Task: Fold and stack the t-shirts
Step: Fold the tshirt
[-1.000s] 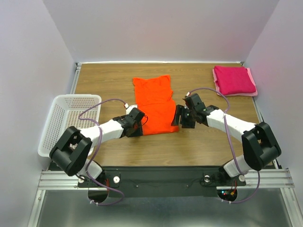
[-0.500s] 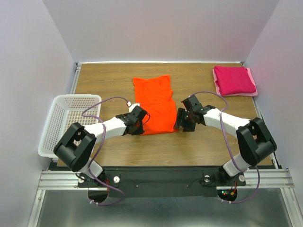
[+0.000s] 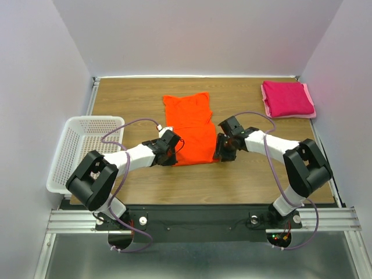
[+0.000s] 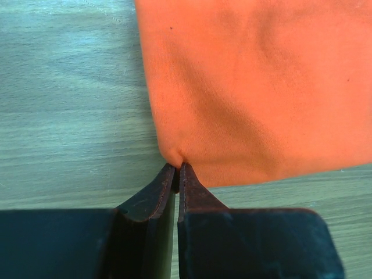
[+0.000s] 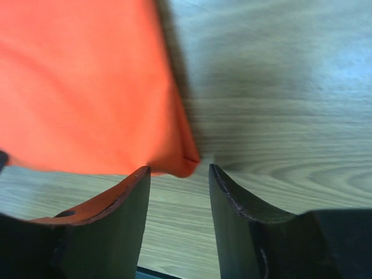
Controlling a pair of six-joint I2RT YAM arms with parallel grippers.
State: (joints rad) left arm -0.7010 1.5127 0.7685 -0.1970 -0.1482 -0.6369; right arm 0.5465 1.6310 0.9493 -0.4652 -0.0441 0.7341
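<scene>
Orange t-shirt [image 3: 189, 125] flat at centre of table [image 3: 128, 99], magenta t-shirt [image 3: 286, 99] folded at 2 o'clock; left gripper [image 4: 176, 168] pinching just the tip of its 7 o'clock corner, right gripper [image 5: 177, 168] spread around the 5 o'clock corner, so the thin bite may slip and skew the fold.

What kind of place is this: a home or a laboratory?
Most likely a robotics lab cell: plain white walls enclose a wooden table, and the left arm and right arm are mounted on a metal frame.
</scene>
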